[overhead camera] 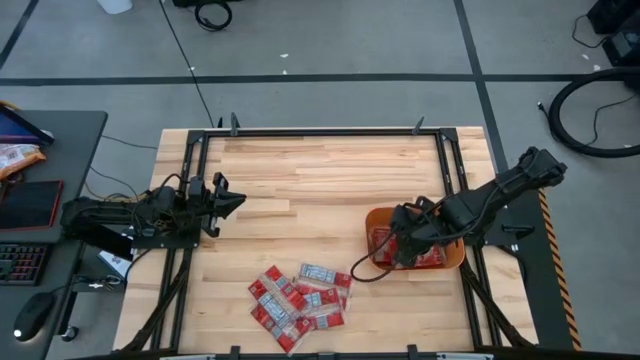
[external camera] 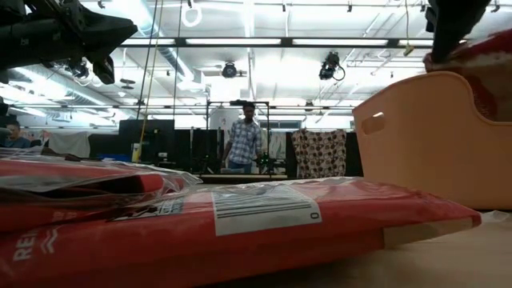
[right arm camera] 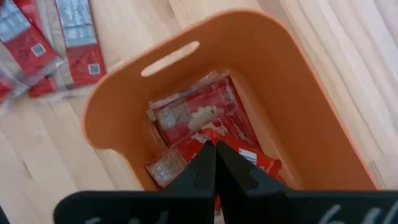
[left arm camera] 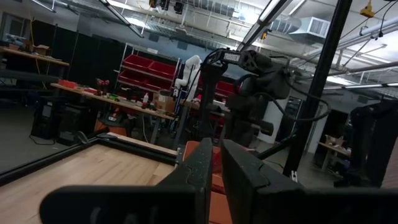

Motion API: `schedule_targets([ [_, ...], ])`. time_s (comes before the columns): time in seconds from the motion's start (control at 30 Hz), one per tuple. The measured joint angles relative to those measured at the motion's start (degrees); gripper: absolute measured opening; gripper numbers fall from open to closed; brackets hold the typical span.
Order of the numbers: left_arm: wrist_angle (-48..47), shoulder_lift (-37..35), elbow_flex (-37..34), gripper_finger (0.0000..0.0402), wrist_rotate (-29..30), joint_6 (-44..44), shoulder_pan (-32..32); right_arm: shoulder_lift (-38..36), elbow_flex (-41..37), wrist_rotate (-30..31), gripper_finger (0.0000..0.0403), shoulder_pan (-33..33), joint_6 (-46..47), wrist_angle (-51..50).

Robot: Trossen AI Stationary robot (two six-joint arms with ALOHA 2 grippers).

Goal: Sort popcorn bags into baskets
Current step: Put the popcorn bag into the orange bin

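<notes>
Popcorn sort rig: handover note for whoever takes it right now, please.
Right gripper: shut, over the orange tub, a red bag pinched between its fingers.
Left gripper: shut, holding nothing, waiting at the table's left side.
Done: several popcorn bags lie in the tub, at the table's right side.
Left: a pile of bags sits on the table near the front edge, left of the tub. Release the pinched bag, then move the pile across.
</notes>
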State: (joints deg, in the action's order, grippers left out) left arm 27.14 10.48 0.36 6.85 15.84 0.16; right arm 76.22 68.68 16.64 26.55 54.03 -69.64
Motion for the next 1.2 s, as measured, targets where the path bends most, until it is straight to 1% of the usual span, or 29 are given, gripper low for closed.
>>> schedule_targets([
  [0.13,0.00,0.00,0.01,0.0036,0.00,0.00,0.00,-0.21,1.29,-1.16,0.0007,-0.20,0.19,-0.56],
  [0.23,-0.02,0.00,0.00,0.0036,0.00,0.00,-0.01,-0.21,2.44,-5.66,0.0007,-0.22,0.18,-2.97],
  [0.4,0.02,0.00,0.01,0.0036,0.00,-0.03,-0.01,-0.21,3.02,-14.08,0.0007,-0.57,-5.85,-6.76],
  [0.5,0.02,0.01,0.01,0.0036,0.00,0.00,-0.01,-0.19,3.02,-16.71,0.0007,-1.85,-4.62,-7.77],
  [0.6,0.02,0.00,0.02,0.0036,0.00,0.00,-0.02,-0.17,3.02,-16.04,0.0007,-3.32,-1.87,-9.44],
  [0.67,0.02,0.00,0.02,0.0036,0.00,0.00,-0.02,-0.17,3.02,-13.37,0.0007,-3.97,0.42,-10.34],
  [0.77,0.01,0.00,0.00,0.0036,0.00,0.00,-0.01,-0.03,2.34,-7.84,0.0010,-4.94,3.63,-8.26],
  [0.83,0.02,0.01,0.01,0.0036,0.00,-0.02,-0.01,0.56,1.92,-6.31,0.0019,-5.77,3.85,-6.13],
  [1.1,0.00,0.00,0.02,0.0036,0.02,0.00,-0.02,3.42,1.58,-6.14,0.0093,-9.69,-3.57,-1.41],
  [1.2,-0.02,0.02,0.00,0.0036,0.00,-0.04,0.00,3.33,1.69,-6.14,0.0111,-11.03,-7.58,5.86],
])
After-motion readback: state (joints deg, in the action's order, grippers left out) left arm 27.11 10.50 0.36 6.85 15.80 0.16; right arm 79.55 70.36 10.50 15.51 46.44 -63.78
